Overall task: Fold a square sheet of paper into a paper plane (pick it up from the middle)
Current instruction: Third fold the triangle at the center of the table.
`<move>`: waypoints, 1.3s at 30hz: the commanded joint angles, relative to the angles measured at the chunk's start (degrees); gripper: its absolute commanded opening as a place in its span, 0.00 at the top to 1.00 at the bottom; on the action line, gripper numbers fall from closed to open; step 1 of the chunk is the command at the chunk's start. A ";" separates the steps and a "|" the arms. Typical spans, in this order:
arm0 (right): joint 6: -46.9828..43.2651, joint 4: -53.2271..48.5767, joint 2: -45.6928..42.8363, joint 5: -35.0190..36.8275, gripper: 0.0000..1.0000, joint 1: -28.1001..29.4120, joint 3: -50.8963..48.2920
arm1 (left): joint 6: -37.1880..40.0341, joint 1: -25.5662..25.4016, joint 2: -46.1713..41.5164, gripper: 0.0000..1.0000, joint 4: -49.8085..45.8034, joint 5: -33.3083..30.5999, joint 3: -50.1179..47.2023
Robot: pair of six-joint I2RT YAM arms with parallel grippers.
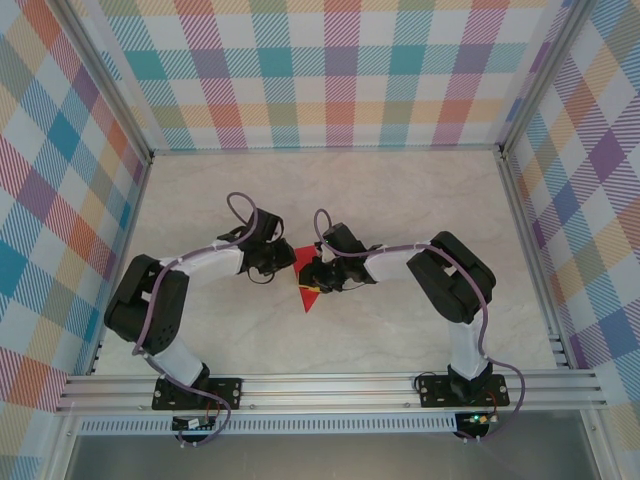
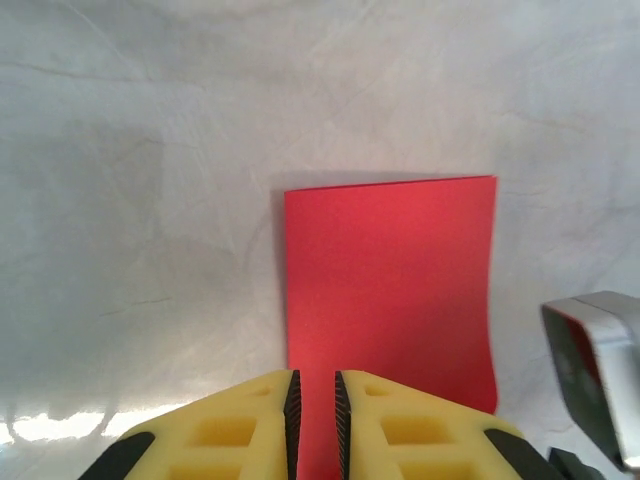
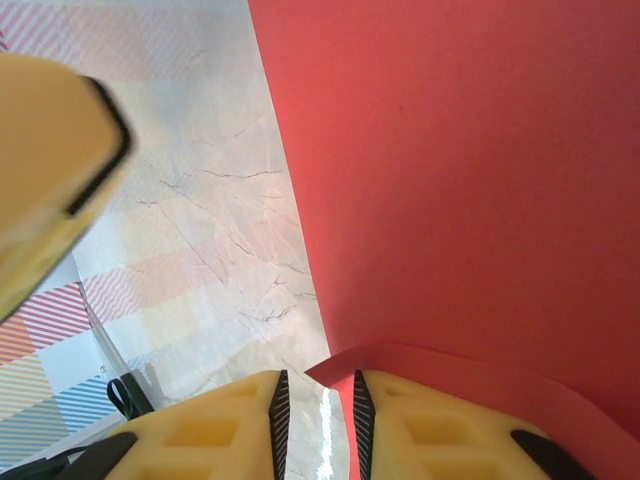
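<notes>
**PAPER BETWEEN BOTH GRIPPERS AT MID-COUNTER**

The two arms are meeting at the middle of the counter (image 1: 400, 200). The paper (image 1: 307, 295) is sitting between them, close under both wrists. In the left wrist view it is showing as a plain red rectangle, taller than wide. This suggests one fold is already in, and the paper is already tapering to a point at its near end.

The left gripper (image 2: 315, 385) is reaching over the paper's near edge with its jaws narrowly parted. Red is showing through the gap, so the sheet is passing beneath the fingers and is not being pinched. The likely purpose is to steady that edge.

The right gripper (image 3: 320, 385) is working from the right. Its jaws are also slightly released, with bare counter showing through the gap. A curled flap of paper is lying beneath the fingers (image 3: 440, 440). This placement suggests the right side is turning a flap while the left anchors the sheet.

Whether the paper is lying fully flat cannot be told. Thin paper like this is likely to slide or crease off-line under uneven pressure.
</notes>
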 commanded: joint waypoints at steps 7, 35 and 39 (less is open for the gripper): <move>-1.56 -3.98 0.94 4.81 0.75 0.30 -0.95 | -1.84 2.34 -3.96 0.81 -2.19 -0.34 -4.09; -2.09 -4.96 1.03 6.07 1.00 0.31 -1.70 | -3.15 -1.74 -3.38 0.89 9.05 14.45 -10.46; -2.01 -5.02 1.03 6.19 1.00 0.28 -1.74 | -3.48 -2.00 -1.95 0.96 8.62 12.61 -9.95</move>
